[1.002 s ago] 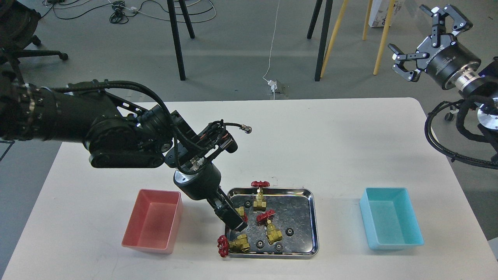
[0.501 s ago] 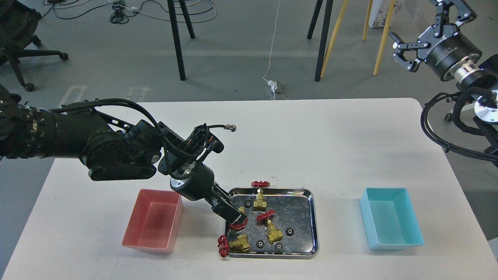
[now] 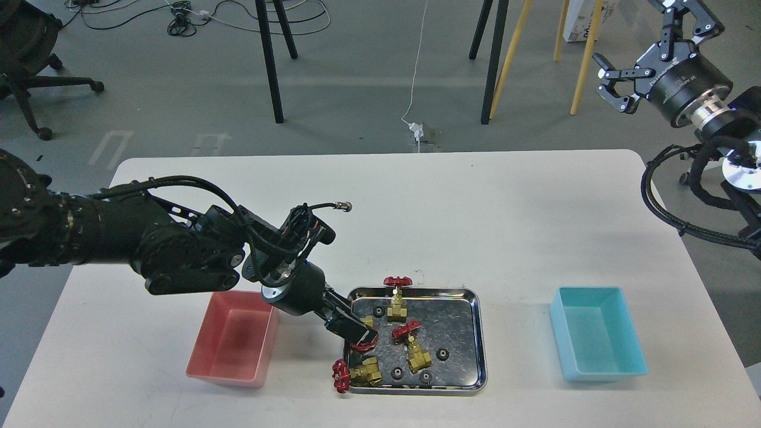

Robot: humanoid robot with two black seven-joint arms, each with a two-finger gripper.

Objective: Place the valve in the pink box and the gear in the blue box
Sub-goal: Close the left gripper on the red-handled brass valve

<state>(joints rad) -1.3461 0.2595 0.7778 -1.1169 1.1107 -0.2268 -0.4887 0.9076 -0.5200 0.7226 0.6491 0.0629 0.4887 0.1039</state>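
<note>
My left gripper (image 3: 358, 337) reaches down into the left side of the steel tray (image 3: 480, 333). Its fingers are closed around a valve (image 3: 368, 321); a red handwheel shows at the fingertips. Three more valves lie in the tray: one at the back (image 3: 396, 308), one in the middle (image 3: 418, 357), and one at the front left (image 3: 365, 373) with its wheel over the rim. Several black gears (image 3: 442, 355) lie among them. The pink box (image 3: 223, 373) stands left of the tray, the blue box (image 3: 606, 373) to the right. My right gripper (image 3: 645, 44) is open and empty, raised high at the far right.
The white table's (image 3: 475, 226) back half holds nothing but my left arm's shadow. A loose cable end (image 3: 343, 206) sticks up from my left wrist. Chair and easel legs stand on the floor beyond the table.
My left arm has dropped lower and drawn back to the left while its fingertips stayed in the tray; a red handwheel now shows at them. My right gripper rose slightly.
</note>
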